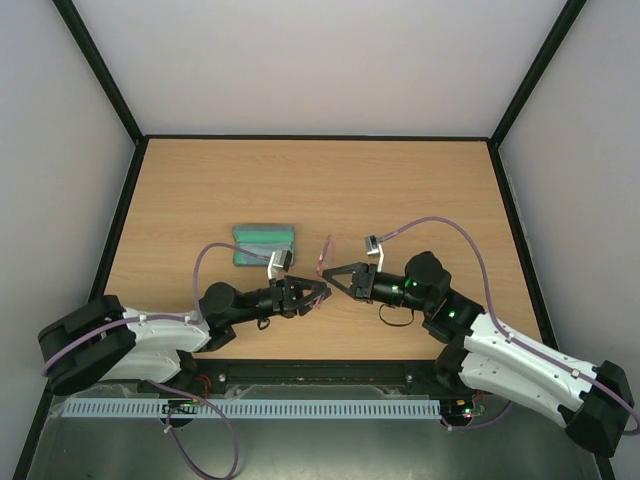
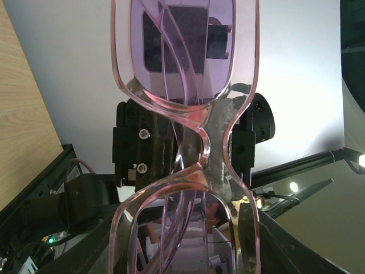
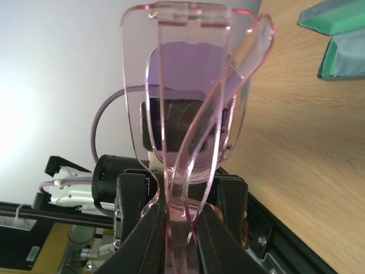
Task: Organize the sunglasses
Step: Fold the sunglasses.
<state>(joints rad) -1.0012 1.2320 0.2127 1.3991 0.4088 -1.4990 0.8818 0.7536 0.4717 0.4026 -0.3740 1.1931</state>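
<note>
Two claws meet tip to tip over the table [image 1: 200, 180] in my top view. The left gripper [image 1: 313, 293] and the right gripper [image 1: 337, 277] have the sunglasses [image 1: 322, 257] up in the air between them. A green and grey case [image 1: 263, 245] lies just behind.

In my left wrist view, the sunglasses [image 2: 194, 142] fill the picture. One lens sits between my left fingers [image 2: 250, 240], which hold it half-wide.

In my right wrist view, the right fingers [image 3: 222, 228] are narrow, pinched on the sunglasses [image 3: 171, 85].

Here's the right tool [image 3: 181, 220] pinching the pink sunglasses [image 3: 188, 74] at bottom centre, lens standing tall mid-frame; green-lined case [image 3: 336, 40] upper right on the wooden bench [image 3: 308, 171].
</note>
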